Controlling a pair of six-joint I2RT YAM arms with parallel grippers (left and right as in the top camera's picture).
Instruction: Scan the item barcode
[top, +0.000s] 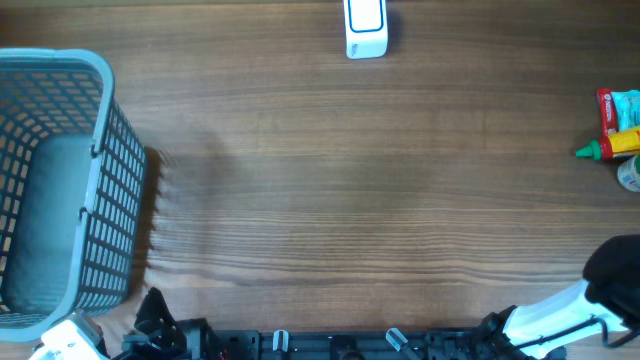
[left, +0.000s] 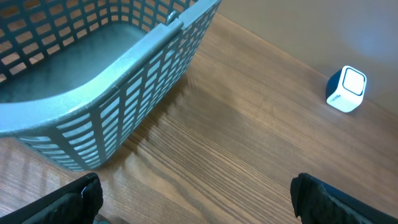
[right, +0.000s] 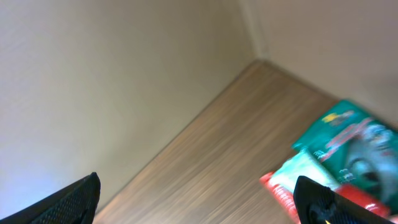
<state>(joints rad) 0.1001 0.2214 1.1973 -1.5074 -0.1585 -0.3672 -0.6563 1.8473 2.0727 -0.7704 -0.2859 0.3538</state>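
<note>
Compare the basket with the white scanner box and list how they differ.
The basket is grey-blue; the scanner box is white with a dark side. The basket is far larger than the scanner box. The basket's walls are slotted and open; the scanner box is closed and smooth. Both stand on the wooden table.

overhead: high, straight down on table (top: 350, 200) | left wrist: low, oblique, close to basket (left: 124, 106) at upper left; shares it and scanner (left: 346, 89) with overhead | right wrist: tilted, blurred; shares packets (right: 348, 149) at lower right with overhead
</note>
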